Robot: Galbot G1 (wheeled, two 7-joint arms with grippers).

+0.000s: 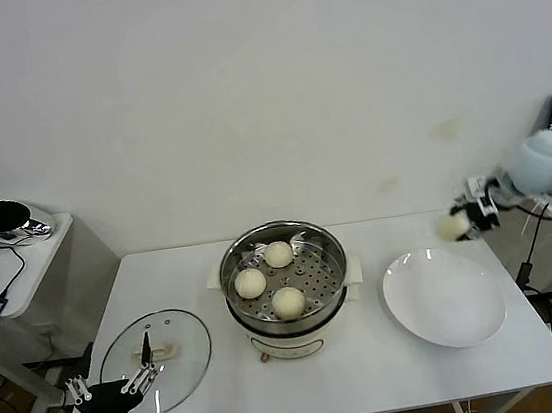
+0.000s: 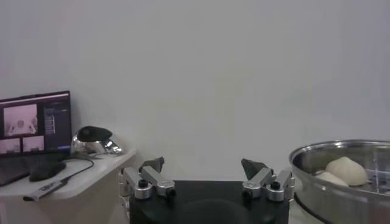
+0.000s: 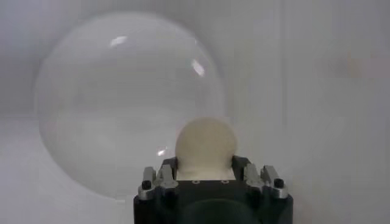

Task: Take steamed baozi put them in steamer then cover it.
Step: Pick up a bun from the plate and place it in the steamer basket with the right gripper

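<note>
Table (image 1: pixel 377 375), white, carries everything. Steamer (image 1: pixel 335 260) sits at its centre on a white pot base, three steamed baozi (image 1: pixel 266 281) on its perforated floor. White plate (image 1: pixel 445 299) lies bare to its right; the cover (image 1: pixel 156 362) lies flat to its left. Right gripper (image 1: pixel 458 224) hangs above the plate's far edge, pinching a fourth bun (image 3: pixel 205 143). Left gripper (image 1: pixel 112 388), jaws spread, hovers at the cover's near edge.

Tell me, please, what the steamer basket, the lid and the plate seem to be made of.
Steamer basket: likely polished steel, with a mirror-bright wall and perforated floor.
Lid: apparently clear glass, since the table shows through, with a cream handle, probably plastic.
Plate: glossy white, perhaps ceramic or melamine; highlights show in the right wrist view.
</note>
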